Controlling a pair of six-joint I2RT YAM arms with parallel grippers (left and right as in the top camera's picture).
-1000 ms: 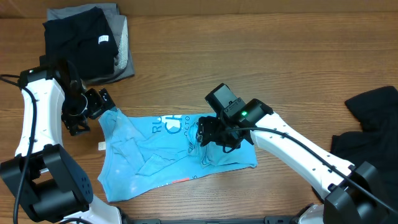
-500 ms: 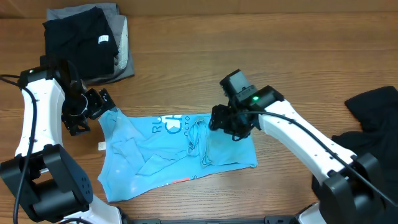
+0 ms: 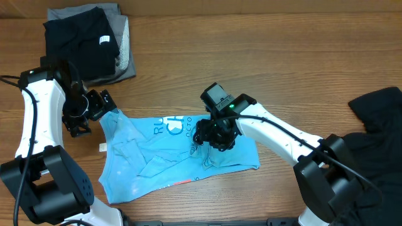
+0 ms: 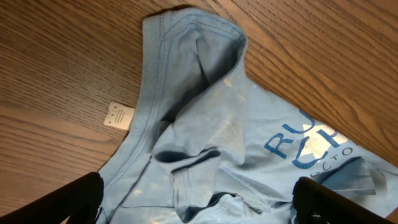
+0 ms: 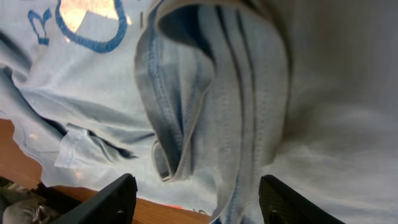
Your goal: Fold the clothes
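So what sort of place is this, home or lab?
Probably a lab test bench, not a home: two robot arms at a wood-grain table, a rumpled light-blue T-shirt between them, a folded black and grey stack at the far corner, another black garment at the edge.

Wooden table (image 3: pixel 251 63) bears light-blue T-shirt (image 3: pixel 151 157), folded dark stack (image 3: pixel 85 41), black garment (image 3: pixel 377 125).

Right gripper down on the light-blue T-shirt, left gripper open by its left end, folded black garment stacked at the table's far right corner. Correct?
One slip: the overhead view shows the folded black garment at the far left corner, not the right. Otherwise yes: right gripper on the light-blue T-shirt, left gripper open by its left end.
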